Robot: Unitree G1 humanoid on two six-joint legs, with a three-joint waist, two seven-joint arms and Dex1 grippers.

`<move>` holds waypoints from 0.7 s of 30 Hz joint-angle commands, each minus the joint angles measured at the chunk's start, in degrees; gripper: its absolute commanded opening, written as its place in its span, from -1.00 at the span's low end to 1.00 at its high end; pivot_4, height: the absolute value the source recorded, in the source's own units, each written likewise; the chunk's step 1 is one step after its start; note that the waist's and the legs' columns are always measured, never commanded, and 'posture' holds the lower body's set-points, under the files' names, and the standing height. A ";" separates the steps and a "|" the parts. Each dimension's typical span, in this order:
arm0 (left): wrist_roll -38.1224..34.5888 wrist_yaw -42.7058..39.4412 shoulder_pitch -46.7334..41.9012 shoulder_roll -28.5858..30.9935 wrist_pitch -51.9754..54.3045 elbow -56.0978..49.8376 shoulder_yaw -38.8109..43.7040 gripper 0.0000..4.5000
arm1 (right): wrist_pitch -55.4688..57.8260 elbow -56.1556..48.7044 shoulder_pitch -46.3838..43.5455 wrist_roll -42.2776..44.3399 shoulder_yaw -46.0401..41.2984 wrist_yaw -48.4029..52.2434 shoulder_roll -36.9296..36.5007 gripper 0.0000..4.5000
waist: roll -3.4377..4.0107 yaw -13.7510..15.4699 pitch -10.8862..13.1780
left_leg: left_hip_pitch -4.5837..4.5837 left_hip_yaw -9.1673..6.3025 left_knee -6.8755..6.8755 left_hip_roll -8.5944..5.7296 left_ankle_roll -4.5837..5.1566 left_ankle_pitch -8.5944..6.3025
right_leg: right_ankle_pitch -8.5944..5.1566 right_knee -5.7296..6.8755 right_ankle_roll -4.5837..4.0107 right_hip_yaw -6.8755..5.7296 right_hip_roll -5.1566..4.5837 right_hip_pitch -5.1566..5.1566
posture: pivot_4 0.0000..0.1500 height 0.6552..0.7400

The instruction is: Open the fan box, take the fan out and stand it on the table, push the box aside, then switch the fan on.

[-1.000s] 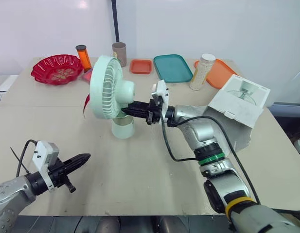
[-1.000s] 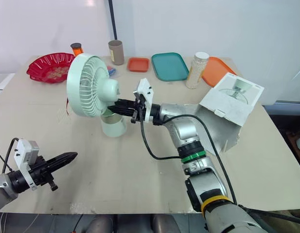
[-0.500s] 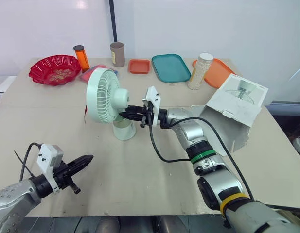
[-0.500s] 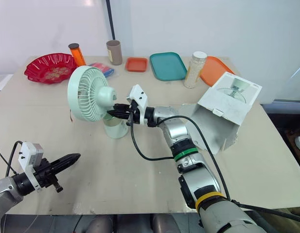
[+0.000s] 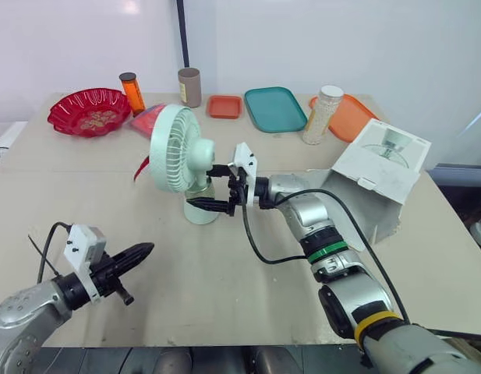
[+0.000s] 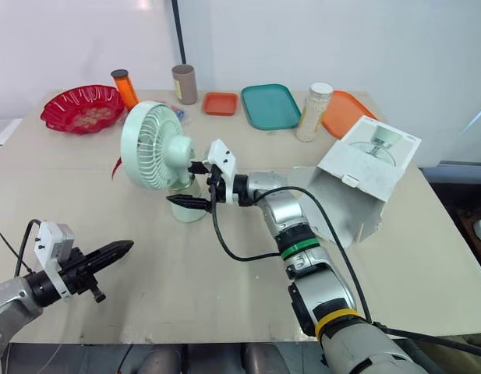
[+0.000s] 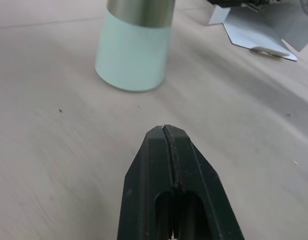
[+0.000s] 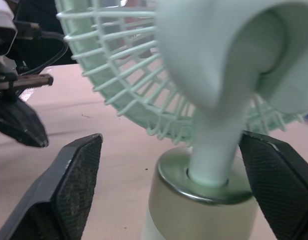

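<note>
The mint-green fan (image 5: pixel 180 148) stands upright on its round base (image 5: pixel 199 206) in the middle of the table (image 5: pixel 248 273). My right gripper (image 5: pixel 213 188) is open, one finger on each side of the fan's neck just above the base and neither touching it. The right wrist view has the neck (image 8: pixel 213 150) between the two pads (image 8: pixel 76 180). The white fan box (image 5: pixel 380 160) lies open on its side at the right. My left gripper (image 5: pixel 137 252) is shut and empty, low over the near left of the table, pointing at the fan base (image 7: pixel 134 50).
Along the far edge stand a red bowl (image 5: pixel 88 111), an orange bottle (image 5: pixel 131 92), a brown cylinder (image 5: pixel 190 86), a small orange tray (image 5: pixel 225 106), a teal tray (image 5: pixel 275 107), a white jar (image 5: pixel 322 115) and an orange tray (image 5: pixel 355 118). The box's grey flaps (image 5: pixel 373 214) spread toward the fan.
My right gripper, shut on the fan's neck before, has opened and let go. The fan stays standing on its base. The left gripper stays shut.
</note>
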 commanded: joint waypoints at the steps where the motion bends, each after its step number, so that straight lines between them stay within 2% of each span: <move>1: 0.39 0.86 -2.17 2.11 0.01 1.07 1.83 -1.00 | 1.12 -4.57 0.62 1.10 -1.09 1.02 -1.68 0.97 | 0.00 -0.01 0.00 | 0.00 0.00 0.00 0.00 0.00 0.00 | 0.00 0.00 0.00 0.00 0.00 0.00 | 1.00 1.00; 7: 1.46 -0.27 -3.48 3.39 -1.77 5.10 3.52 -1.00 | 4.51 -13.11 6.04 2.22 -1.07 2.96 -7.58 0.97 | 0.00 0.03 0.00 | -0.02 0.00 0.00 -0.01 0.00 0.00 | 0.00 -0.02 0.01 -0.01 -0.03 0.00 | 1.00 1.00; 11: 1.64 -2.62 -4.55 3.44 -5.16 9.43 5.74 -0.53 | 8.36 -20.57 10.92 3.99 -3.01 2.88 -12.86 1.00 | 0.00 0.03 0.00 | 0.00 0.00 0.00 0.00 0.00 0.00 | 0.00 0.01 0.00 -0.01 0.01 0.00 | 1.00 1.00; 14: -0.46 -4.56 -4.54 2.97 -6.41 11.07 8.19 0.04 | 10.99 -25.52 14.45 4.44 -4.91 0.55 -16.59 1.00 | 0.00 0.07 0.00 | -0.05 0.00 0.00 -0.02 0.00 0.00 | -0.02 -0.05 0.03 -0.01 -0.04 0.00 | 1.00 1.00; 17: 0.36 -5.26 -3.28 2.78 -7.55 10.99 8.59 0.40 | 14.02 -29.08 17.46 4.67 -7.08 -3.17 -18.69 1.00 | 0.00 0.01 0.00 | -0.06 0.00 0.00 -0.05 0.00 0.00 | -0.02 -0.04 0.04 -0.01 -0.06 0.00 | 1.00 1.00; 18: 0.78 -5.29 -2.87 2.67 -8.09 10.84 8.64 0.59 | 15.14 -30.31 18.63 5.04 -7.69 -3.73 -19.47 1.00 | 0.00 -0.05 0.00 | -0.02 0.01 0.00 -0.05 0.00 0.00 | -0.02 -0.03 0.04 0.01 -0.05 0.00 | 1.00 1.00; 19: 1.01 -5.34 -2.54 2.58 -8.52 10.75 8.71 0.66 | 16.00 -31.34 19.49 5.36 -8.04 -4.07 -20.00 1.00 | 0.00 -0.09 0.00 | -0.01 0.01 0.00 -0.03 0.00 0.00 | -0.02 -0.03 0.03 0.02 -0.03 0.00 | 1.00 1.00; 20: 0.96 -5.57 -2.15 2.62 -8.73 10.71 8.76 0.90 | 16.27 -32.47 20.68 5.43 -8.26 -4.05 -20.77 1.00 | 0.00 -0.08 0.00 | -0.01 0.01 0.00 -0.03 0.00 0.00 | -0.02 -0.03 0.03 0.03 -0.01 0.00 | 1.00 1.00; 21: 0.44 -5.89 -1.67 2.70 -8.55 10.62 8.89 0.98 | 16.48 -33.45 21.93 5.32 -8.53 -4.34 -21.56 1.00 | 0.00 -0.07 0.00 | -0.01 0.01 0.00 -0.03 0.00 0.00 | -0.02 -0.03 0.03 0.03 -0.02 0.01 | 1.00 1.00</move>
